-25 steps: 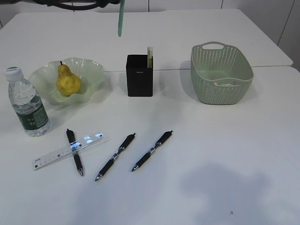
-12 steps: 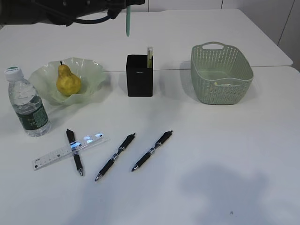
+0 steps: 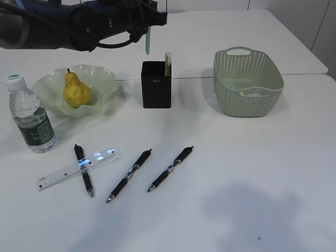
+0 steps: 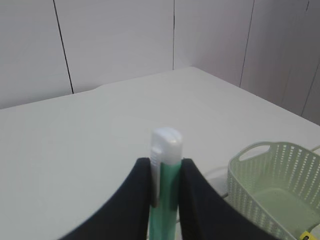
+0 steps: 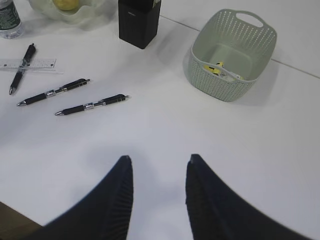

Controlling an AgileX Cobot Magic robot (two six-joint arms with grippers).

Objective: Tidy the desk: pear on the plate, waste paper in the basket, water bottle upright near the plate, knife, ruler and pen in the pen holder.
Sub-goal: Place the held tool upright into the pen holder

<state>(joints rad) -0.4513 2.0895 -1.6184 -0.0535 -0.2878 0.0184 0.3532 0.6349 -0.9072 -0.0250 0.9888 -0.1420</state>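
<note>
The left end effector (image 3: 148,32) pinches a mint-green pen (image 3: 148,42) hanging vertically just above and left of the pen holder (image 3: 156,84), while the right end effector (image 5: 159,172) stands spread, well apart.

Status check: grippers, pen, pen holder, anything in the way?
Left gripper shut on mint-green pen, hanging above pen holder. Right gripper open, empty. Knife already in holder; opening otherwise unobstructed.

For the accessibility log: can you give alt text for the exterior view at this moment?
The left gripper holds a mint-green pen upright above the black pen holder. A pear sits in the plate beside an upright bottle; a ruler and three black pens lie in front.
</note>
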